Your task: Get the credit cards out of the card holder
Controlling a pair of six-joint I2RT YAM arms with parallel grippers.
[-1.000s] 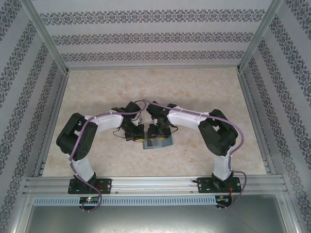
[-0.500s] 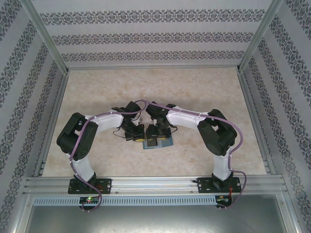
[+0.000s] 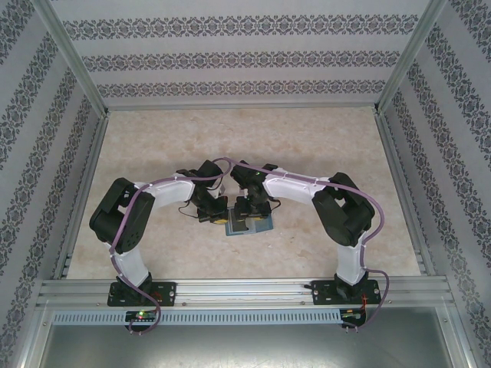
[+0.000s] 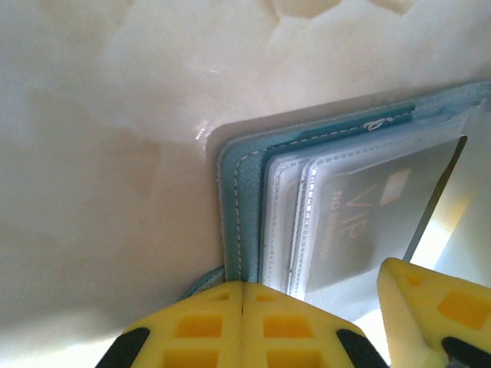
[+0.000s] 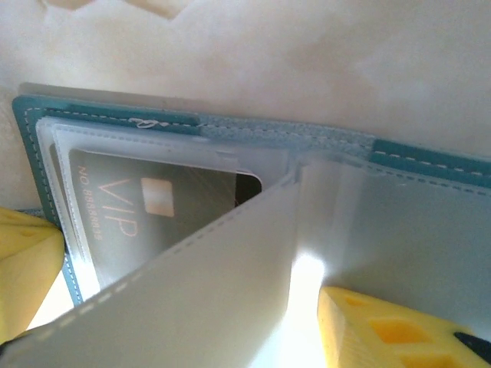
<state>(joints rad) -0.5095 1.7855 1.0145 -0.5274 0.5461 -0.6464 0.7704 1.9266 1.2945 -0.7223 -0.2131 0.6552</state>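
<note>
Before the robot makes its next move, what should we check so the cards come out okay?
1. Card holder lying open: ok.
2. VIP card out of its clear sleeve: not ok, it sits inside.
3. Right gripper open at the lifted sleeve page: ok.
4. Left gripper gripping anything: cannot tell.
5. More cards behind the VIP card: cannot tell.

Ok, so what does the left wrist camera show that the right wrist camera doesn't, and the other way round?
Left wrist: the left gripper closed on the stitched outer edge of the card holder. Right wrist: a pale sleeve page lifted up, the spine, and the second panel. Both: the teal holder open on the table, with the dark VIP credit card in a clear sleeve.
</note>
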